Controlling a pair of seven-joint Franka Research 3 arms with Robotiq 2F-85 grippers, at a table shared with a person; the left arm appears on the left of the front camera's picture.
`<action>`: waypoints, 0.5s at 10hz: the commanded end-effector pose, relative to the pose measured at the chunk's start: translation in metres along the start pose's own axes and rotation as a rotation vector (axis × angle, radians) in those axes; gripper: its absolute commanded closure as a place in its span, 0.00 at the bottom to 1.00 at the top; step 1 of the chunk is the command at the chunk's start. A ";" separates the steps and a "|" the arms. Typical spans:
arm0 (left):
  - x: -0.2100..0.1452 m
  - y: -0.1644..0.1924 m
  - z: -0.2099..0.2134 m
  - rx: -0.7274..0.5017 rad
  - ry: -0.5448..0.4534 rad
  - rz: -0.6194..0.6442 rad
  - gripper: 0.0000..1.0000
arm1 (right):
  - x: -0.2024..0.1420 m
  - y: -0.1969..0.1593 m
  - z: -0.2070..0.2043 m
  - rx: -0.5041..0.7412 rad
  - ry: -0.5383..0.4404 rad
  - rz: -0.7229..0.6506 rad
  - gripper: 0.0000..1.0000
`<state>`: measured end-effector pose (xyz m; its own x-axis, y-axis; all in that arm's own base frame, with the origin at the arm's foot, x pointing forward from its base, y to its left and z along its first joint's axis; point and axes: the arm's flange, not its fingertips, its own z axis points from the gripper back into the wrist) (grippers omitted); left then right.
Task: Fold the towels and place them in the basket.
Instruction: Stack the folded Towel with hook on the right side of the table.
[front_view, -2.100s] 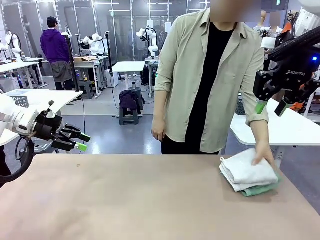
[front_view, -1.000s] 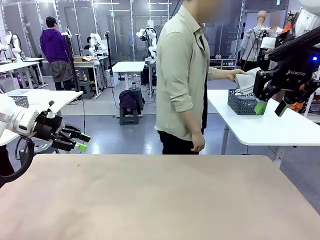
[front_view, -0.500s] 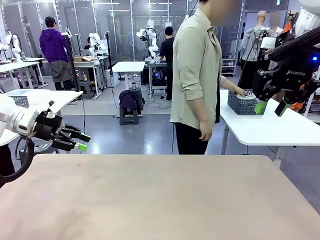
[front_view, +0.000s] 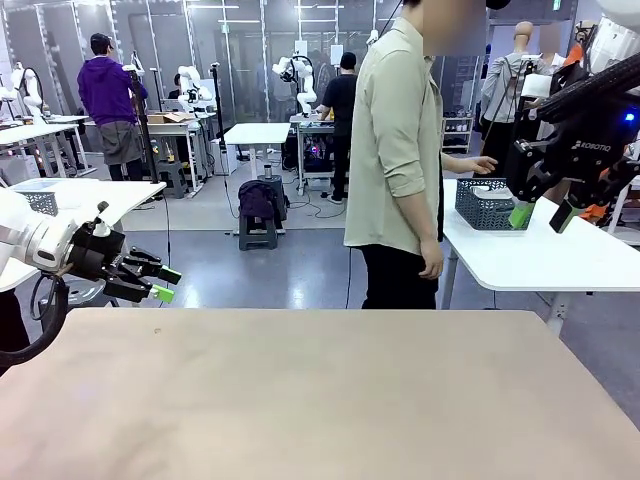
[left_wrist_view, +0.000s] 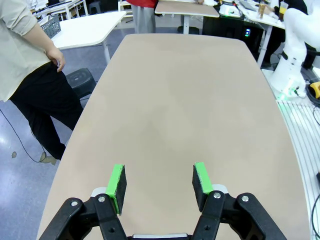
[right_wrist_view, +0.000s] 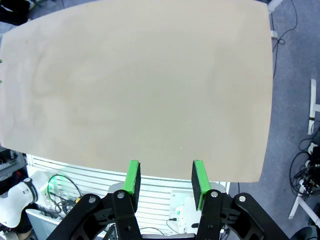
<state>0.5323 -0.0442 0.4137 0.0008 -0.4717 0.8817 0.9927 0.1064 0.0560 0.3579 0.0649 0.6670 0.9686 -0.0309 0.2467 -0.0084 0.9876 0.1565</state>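
Left gripper (front_view: 165, 283) hangs low at the table's (front_view: 320, 400) left edge, fingers apart and empty. Right gripper (front_view: 540, 214), marked ROBOTIQ, hovers high at right, fingers apart, nothing between them. The person's hand (front_view: 485, 165) reaches over the dark grey basket (front_view: 487, 205) on the white side table (front_view: 540, 255); something pale, perhaps the towels (front_view: 484, 190), lies inside.

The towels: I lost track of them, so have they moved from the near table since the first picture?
Yes. They left the brown table and now lie in the basket on the white table behind it, the person's hand just above.
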 end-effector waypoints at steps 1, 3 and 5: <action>0.001 -0.001 0.000 0.000 -0.001 -0.003 0.31 | 0.002 -0.002 0.000 0.009 0.001 -0.001 0.47; 0.001 -0.001 0.000 0.000 -0.001 -0.003 0.31 | 0.002 -0.002 0.000 0.009 0.001 -0.001 0.47; 0.001 -0.001 0.000 0.000 -0.001 -0.003 0.31 | 0.002 -0.002 0.000 0.009 0.001 -0.001 0.47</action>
<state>0.5323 -0.0442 0.4137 0.0008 -0.4717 0.8818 0.9927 0.1064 0.0560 0.3579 0.0649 0.6670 0.9686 -0.0309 0.2467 -0.0084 0.9876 0.1565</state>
